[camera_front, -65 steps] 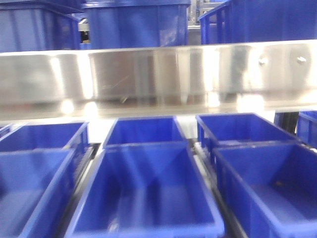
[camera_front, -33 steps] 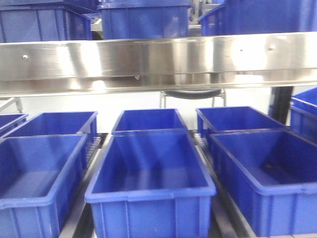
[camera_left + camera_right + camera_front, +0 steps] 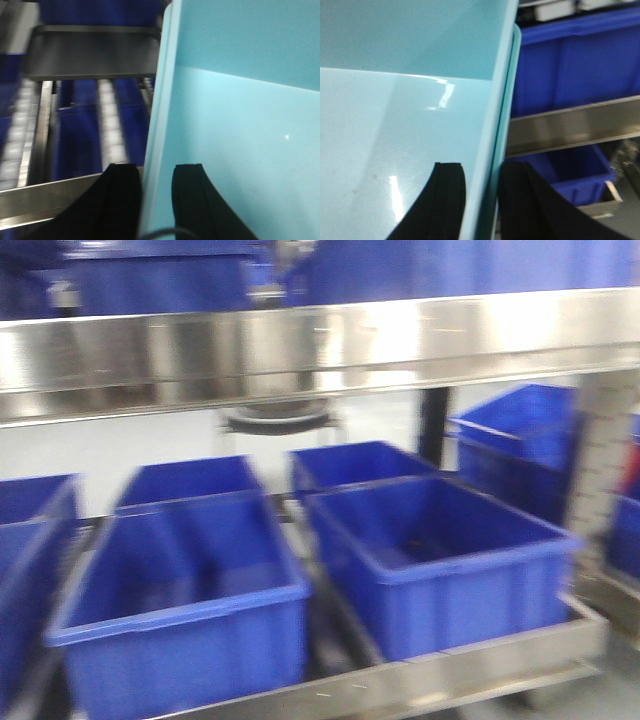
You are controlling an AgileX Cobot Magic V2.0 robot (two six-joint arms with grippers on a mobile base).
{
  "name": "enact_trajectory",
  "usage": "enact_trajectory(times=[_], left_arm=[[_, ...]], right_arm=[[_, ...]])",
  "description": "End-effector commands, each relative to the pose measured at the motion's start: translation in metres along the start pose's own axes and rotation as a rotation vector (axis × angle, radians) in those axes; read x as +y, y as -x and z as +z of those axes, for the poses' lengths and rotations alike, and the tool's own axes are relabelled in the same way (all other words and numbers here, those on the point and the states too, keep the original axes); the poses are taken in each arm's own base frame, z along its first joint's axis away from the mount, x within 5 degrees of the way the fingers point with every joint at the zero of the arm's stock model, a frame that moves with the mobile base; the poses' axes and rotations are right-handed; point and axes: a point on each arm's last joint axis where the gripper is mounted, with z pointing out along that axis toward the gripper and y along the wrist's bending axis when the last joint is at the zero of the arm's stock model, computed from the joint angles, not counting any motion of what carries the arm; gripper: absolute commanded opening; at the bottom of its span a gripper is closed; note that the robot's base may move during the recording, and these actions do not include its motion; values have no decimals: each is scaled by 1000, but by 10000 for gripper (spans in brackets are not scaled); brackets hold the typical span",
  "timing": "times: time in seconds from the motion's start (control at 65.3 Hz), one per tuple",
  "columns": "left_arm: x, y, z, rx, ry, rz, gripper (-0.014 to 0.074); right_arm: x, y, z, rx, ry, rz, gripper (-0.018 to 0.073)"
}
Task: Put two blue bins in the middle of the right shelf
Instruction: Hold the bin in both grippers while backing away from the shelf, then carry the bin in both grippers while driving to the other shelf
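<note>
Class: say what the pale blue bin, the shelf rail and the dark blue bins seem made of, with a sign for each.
The pale blue bin: probably plastic, smooth and glossy; light glints on its wall. The shelf rail: seemingly brushed steel; silvery, streaky reflections. The dark blue bins: likely moulded plastic; thick rims, even colour.

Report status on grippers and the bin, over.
Left gripper clamped on pale blue bin wall. Right gripper clamped on opposite wall. Dark blue bins occupy shelf level ahead.
</note>
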Motion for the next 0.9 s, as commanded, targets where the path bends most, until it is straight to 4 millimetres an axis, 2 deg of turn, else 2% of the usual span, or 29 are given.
enact_trajectory(times=[0.0, 0.889], left_arm=[[-20, 11, -17, -96, -181, -55, -111], [-20, 11, -17, -96, -181, -55, -111]], right_arm=[[17, 13, -4, -145, 143, 49, -165], [17, 13, -4, -145, 143, 49, -165]])
